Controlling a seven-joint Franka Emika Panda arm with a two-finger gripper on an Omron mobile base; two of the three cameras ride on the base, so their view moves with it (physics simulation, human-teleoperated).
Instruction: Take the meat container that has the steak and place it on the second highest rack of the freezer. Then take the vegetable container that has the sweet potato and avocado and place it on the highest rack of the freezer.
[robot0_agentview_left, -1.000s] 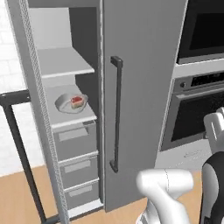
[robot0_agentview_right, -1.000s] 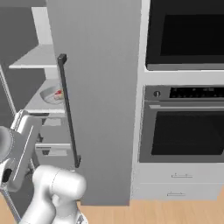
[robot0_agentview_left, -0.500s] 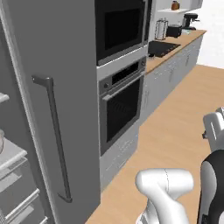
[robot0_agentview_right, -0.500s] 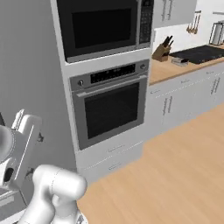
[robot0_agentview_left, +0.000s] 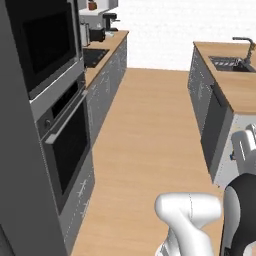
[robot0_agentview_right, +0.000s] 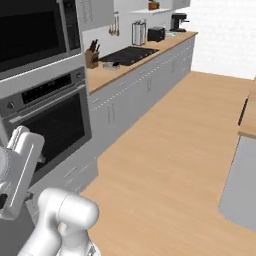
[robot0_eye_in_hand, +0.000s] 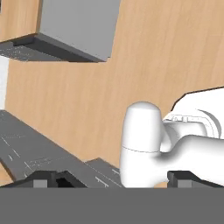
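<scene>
The meat container, the steak, the vegetable container, the sweet potato, the avocado and the freezer with its racks are out of view. In the hand view my gripper (robot0_eye_in_hand: 116, 179) is open, its two dark fingertips (robot0_eye_in_hand: 46, 179) far apart with nothing held between them. It points down at the wooden floor (robot0_eye_in_hand: 131, 65).
A built-in oven (robot0_agentview_left: 65, 145) under a microwave stands at the left, also seen as the oven (robot0_agentview_right: 50, 125). Beyond it, a counter holds a cooktop (robot0_agentview_right: 127, 54) and a knife block (robot0_agentview_right: 91, 57). An island counter (robot0_agentview_left: 235, 95) with a sink lies to the right. A wooden floor aisle (robot0_agentview_left: 150, 140) runs between them.
The whole picture has swung to the right with the base: the open freezer and its shelves have slid out of frame, and the oven, counters and floor have come in. The gripper stays open.
</scene>
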